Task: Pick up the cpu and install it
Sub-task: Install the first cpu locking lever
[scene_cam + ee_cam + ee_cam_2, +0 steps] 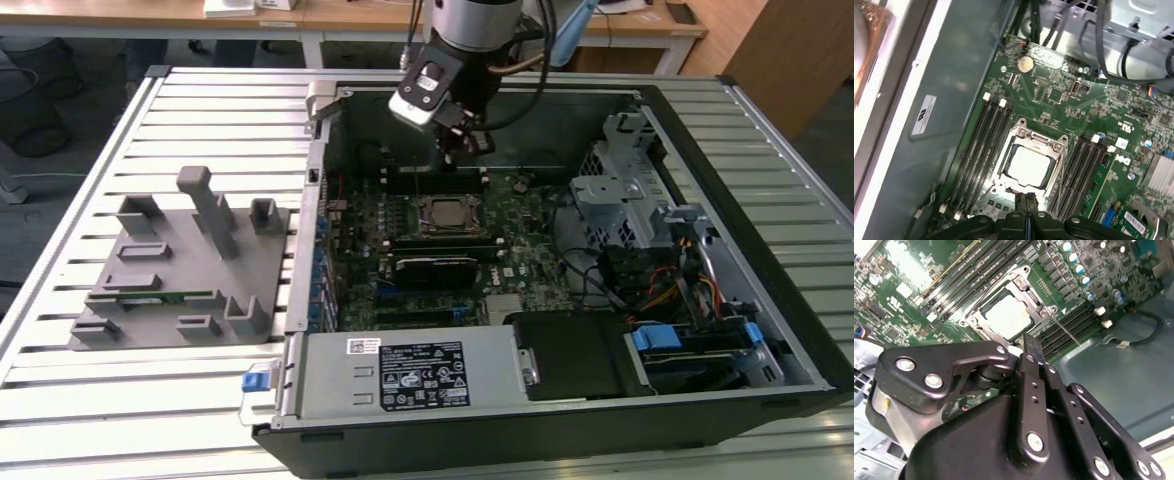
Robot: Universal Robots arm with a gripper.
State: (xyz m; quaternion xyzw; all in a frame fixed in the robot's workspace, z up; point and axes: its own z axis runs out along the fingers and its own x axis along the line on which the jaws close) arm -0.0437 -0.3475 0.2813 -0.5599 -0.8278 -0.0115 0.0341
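Note:
The cpu (445,212) lies flat in the motherboard's socket, its silvery-white top showing inside the metal socket frame (1054,145). Both wrist views look down on the cpu (1008,317) (1029,165) in that frame. My gripper (461,150) hangs above the board, a little toward the case's back wall from the socket. In the first wrist view its two black fingers (1020,200) are pressed together with nothing between them, the gripper (1026,199) shut. The gripper (1031,346) sits just off the socket's edge, apart from the chip.
The open computer case (747,330) lies on a slatted metal table (80,400). A grey fixture (180,270) holding a green memory stick (167,297) stands at the exterior view's left. Memory slots (979,145) flank the socket. A drive cage (634,190) and cables (667,290) fill the case's right side.

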